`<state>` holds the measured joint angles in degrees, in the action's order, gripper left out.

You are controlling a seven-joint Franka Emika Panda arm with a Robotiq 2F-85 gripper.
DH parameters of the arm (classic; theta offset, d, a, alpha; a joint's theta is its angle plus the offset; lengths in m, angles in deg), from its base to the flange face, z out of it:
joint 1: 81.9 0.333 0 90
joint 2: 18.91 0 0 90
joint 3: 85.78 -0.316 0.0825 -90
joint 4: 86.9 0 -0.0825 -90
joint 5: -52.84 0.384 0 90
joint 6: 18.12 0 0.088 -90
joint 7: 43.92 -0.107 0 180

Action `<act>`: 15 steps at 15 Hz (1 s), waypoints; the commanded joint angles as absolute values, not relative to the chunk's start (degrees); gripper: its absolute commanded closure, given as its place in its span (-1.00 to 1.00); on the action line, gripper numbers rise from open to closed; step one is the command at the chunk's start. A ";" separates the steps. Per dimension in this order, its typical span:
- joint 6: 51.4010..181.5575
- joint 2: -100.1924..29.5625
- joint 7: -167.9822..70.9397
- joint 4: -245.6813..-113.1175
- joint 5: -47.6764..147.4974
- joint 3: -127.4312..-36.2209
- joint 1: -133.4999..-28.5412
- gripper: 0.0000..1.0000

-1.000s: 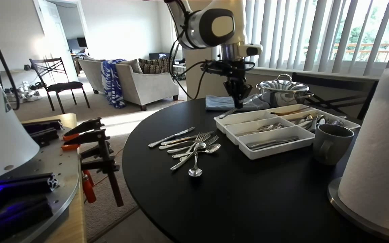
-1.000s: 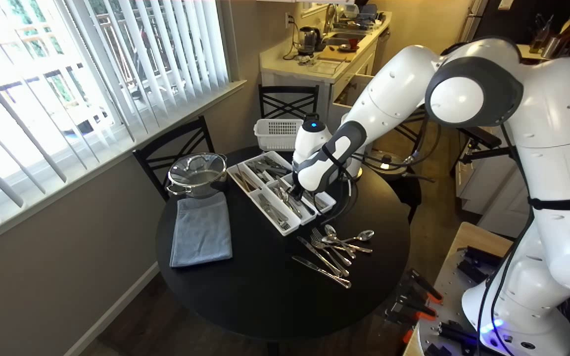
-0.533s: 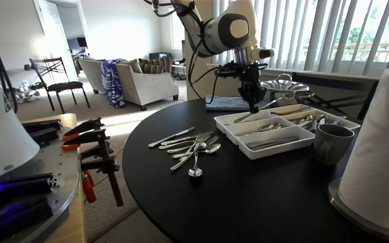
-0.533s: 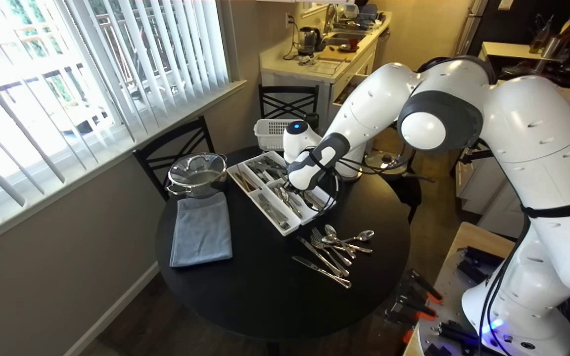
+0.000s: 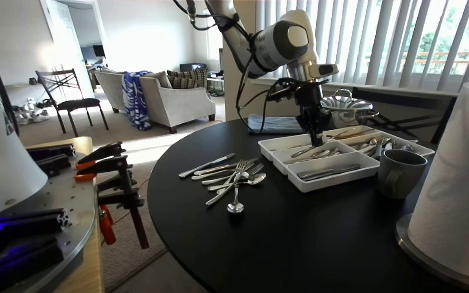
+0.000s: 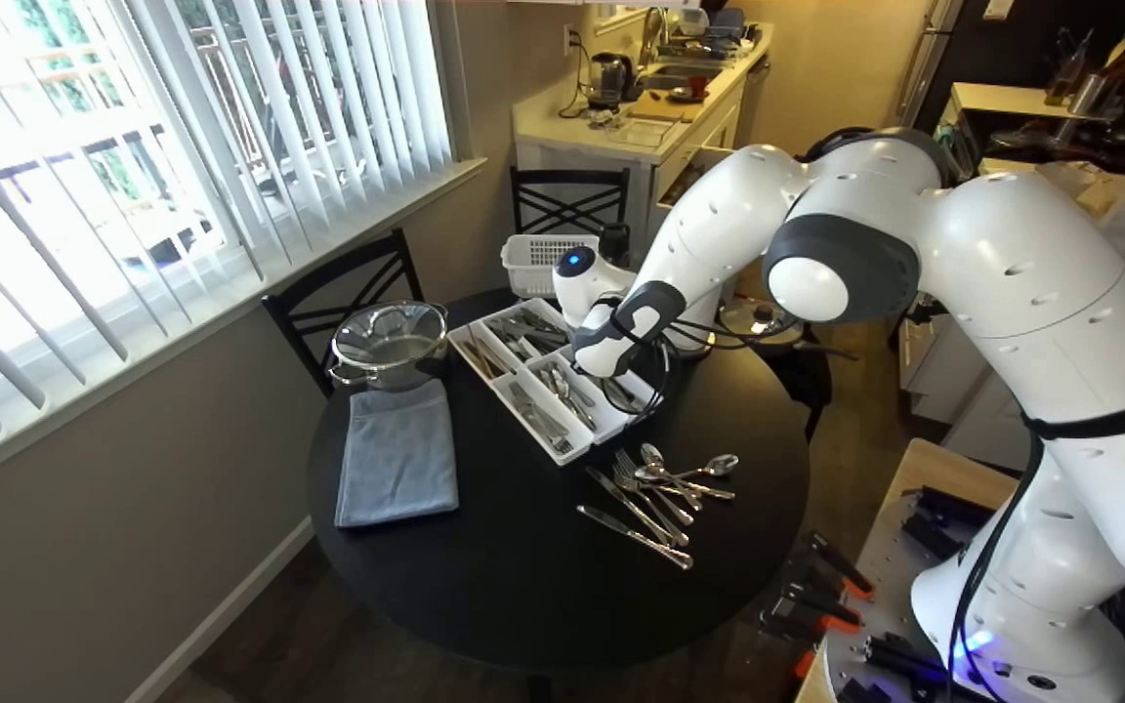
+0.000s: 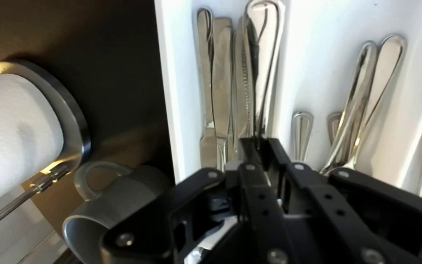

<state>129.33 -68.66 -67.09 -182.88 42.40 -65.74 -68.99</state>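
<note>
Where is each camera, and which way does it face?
In an exterior view: low beside the round table, facing across it toward the sofa; arm, jaws and part of the base show.
In an exterior view: high up, facing down over the table toward the kitchen counter; most of the arm shows, jaws hidden.
Wrist view: on the wrist, looking along the jaws, closed on a piece of cutlery, toward the white tray; only the jaws show.
Both exterior views share the tray and loose cutlery.
</note>
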 commanded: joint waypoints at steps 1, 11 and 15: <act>124.76 -73.13 -72.06 -177.36 39.10 -62.86 -67.32 0.94; 114.86 -79.23 -72.80 -166.93 35.01 -63.47 -67.90 0.13; 115.74 -75.95 -72.99 -169.98 33.76 -63.50 -66.98 -0.38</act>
